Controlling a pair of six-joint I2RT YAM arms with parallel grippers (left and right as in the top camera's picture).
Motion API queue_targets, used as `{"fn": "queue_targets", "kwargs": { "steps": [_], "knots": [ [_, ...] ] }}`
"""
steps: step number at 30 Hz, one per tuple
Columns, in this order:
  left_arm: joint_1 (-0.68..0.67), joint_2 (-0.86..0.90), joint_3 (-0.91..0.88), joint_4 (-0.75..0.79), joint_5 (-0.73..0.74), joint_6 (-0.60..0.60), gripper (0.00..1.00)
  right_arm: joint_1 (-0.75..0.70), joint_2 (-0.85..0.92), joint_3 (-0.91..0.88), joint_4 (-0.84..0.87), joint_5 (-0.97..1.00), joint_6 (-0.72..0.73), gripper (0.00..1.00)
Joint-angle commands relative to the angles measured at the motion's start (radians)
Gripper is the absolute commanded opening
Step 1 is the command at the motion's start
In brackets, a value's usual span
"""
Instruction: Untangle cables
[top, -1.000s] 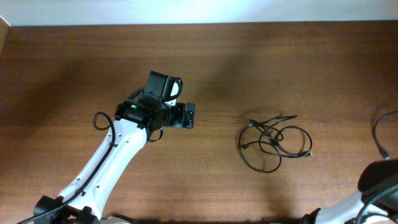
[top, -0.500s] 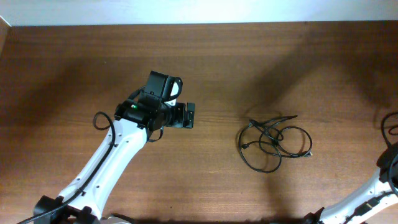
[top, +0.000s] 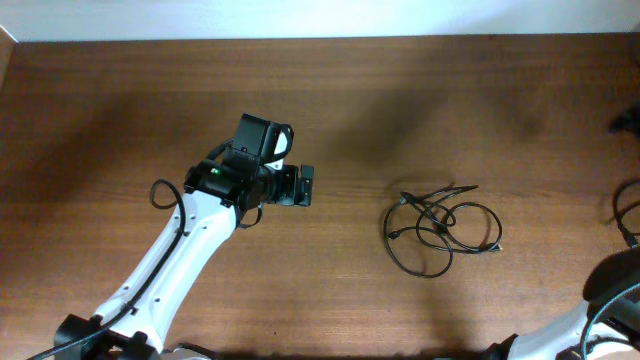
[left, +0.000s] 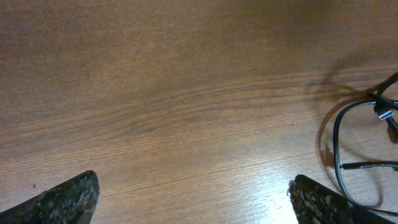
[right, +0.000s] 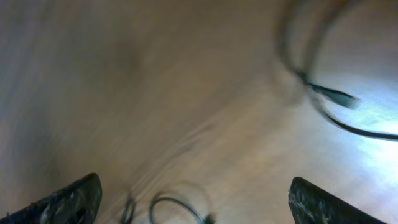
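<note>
Tangle partly undone: a knotted cluster of cables lies right of centre on the wooden surface (top: 420, 90), with one cord already apart at the right edge, so the untangling appears to be under way. The left hand (left: 193, 202) hovers well apart to their left, spread wide and empty. The right hand (right: 193, 202) also gapes, holding nothing. No container is in view.

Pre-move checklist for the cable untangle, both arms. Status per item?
1. Left fingers open, nothing between them: ok.
2. Right fingers open, nothing between them: ok.
3. Cables lying on the table, neither arm touching them: ok.
4. Cables separated: not ok, one lies apart but the other loops overlap in a pile.
5. Right wrist view sharp enough to aim: not ok, blurred.
6. Which cord lies on top: cannot tell.
</note>
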Motion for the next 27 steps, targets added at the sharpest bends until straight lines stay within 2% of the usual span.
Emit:
{"fn": "queue_targets", "kwargs": {
  "steps": [1,2,4,5,8,10,11,14,17,20,21,23,24,27],
  "knots": [
    [0.003,-0.018,0.000,0.002,-0.008,-0.010,0.99,0.193,-0.011,0.002,0.052,-0.045,-0.235,0.95],
    [0.003,-0.018,0.000,0.002,-0.007,-0.010,0.99,0.269,-0.008,0.002,0.056,-0.044,-0.327,0.95],
    [0.003,-0.018,0.000,0.002,-0.007,-0.010,0.99,0.364,0.006,0.001,0.055,-0.026,-0.333,0.95],
    [0.003,-0.018,0.000,0.002,-0.008,-0.010,0.99,0.391,0.012,0.000,0.051,-0.020,-0.301,0.95],
    [0.003,-0.018,0.000,0.002,-0.008,-0.010,0.99,0.411,0.018,-0.027,-0.023,-0.025,-0.086,0.95],
    [0.003,-0.018,0.000,0.002,-0.007,-0.010,0.99,0.412,0.018,-0.072,-0.062,-0.071,-0.083,0.95],
    [0.003,-0.018,0.000,0.002,-0.007,-0.010,0.99,0.412,0.018,-0.125,-0.069,-0.078,-0.082,0.99],
    [0.003,-0.018,0.000,0.002,-0.008,-0.010,0.99,0.412,0.018,-0.316,-0.001,-0.094,0.038,1.00],
    [0.003,-0.018,0.000,0.002,-0.008,-0.010,0.99,0.412,0.018,-0.593,0.266,-0.389,0.041,0.88],
    [0.003,-0.018,0.000,0.002,-0.008,-0.010,0.99,0.412,0.018,-0.713,0.399,-0.443,0.048,0.60],
    [0.003,-0.018,0.000,0.002,-0.007,-0.010,0.99,0.412,0.018,-0.719,0.402,-0.444,0.048,0.31],
    [0.003,-0.018,0.000,0.002,-0.008,-0.010,0.99,0.412,0.018,-0.719,0.409,-0.443,0.048,0.09],
    [0.003,-0.018,0.000,0.002,-0.008,-0.010,0.99,0.412,0.018,-0.719,0.411,-0.443,0.048,0.04],
    [0.003,-0.018,0.000,0.002,-0.008,-0.010,0.99,0.412,0.018,-0.716,0.410,-0.444,0.094,0.04]
  ]
}}
